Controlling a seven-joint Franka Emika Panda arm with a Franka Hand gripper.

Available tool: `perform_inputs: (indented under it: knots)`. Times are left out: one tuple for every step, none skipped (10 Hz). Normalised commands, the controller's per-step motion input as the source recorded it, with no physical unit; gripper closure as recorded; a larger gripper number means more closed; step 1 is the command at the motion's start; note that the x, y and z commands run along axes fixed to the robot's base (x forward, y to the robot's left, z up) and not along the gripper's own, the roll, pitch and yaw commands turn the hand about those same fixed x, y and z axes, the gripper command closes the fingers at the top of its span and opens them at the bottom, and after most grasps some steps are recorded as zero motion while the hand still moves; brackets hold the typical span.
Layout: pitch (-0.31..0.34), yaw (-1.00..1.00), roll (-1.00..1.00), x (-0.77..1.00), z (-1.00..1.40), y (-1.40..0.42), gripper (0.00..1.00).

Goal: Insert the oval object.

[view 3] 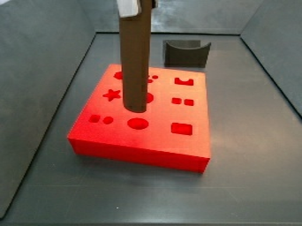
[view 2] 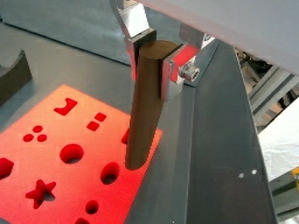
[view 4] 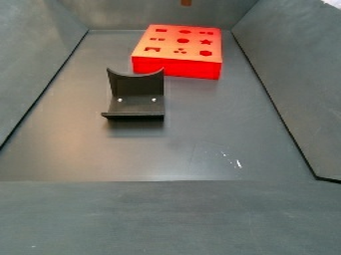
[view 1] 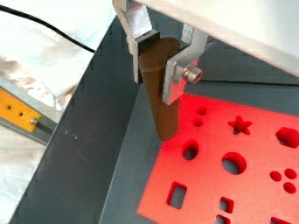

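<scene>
Brown and smooth, the oval object (view 3: 133, 60) hangs upright from our claw (view 1: 162, 59), whose silver fingers (view 2: 177, 67) are clenched on its upper end in both wrist views, dark pads pressed to its flanks; we grip it high, we judge, so that most of its length stays free to go down into a hole. In a side view the peg stands over the red block (view 3: 165, 141), its lower end well above the block's top face and its cut-out shapes, though from these angles we cannot tell which opening it sits over. In a wrist view the tip (view 1: 166, 136) appears at the block's edge, beside the small round holes. The block rests on the dark tabletop (view 4: 200, 129) toward the far end of the walled work area, and the dark grey U-shaped holder (view 4: 134, 97) stands apart from it, empty, which suggests to us that the peg has been lifted out of it. We judge the task to be mid-way: the peg is carried and vertical, insertion not yet done, and the next move calls for aligning its oval section with the matching hole before lowering
</scene>
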Motion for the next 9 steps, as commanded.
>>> perform_inputs:
  knots:
    - [-0.084, 0.92, 0.24, -0.01, 0.0, 0.0, 1.0]
    - [-0.027, 0.0, 0.0, 0.0, 0.0, 0.0, 1.0]
    - [0.0, 0.0, 0.0, -0.03, -0.06, 0.14, 1.0]
    - [-0.027, 0.3, 0.26, 0.5, -0.13, 0.08, 1.0]
    - [-0.08, 0.45, 0.29, 0.45, 0.0, 0.07, 1.0]
    - [0.0, 0.58, 0.28, 0.48, 0.0, 0.0, 1.0]
    - [-0.007, 0.66, 0.27, 0.36, 0.0, 0.0, 1.0]
    - [-0.073, 0.71, 0.25, 0.23, 0.0, 0.0, 1.0]
    - [-0.126, 0.85, 0.17, 0.0, -0.17, 0.0, 1.0]
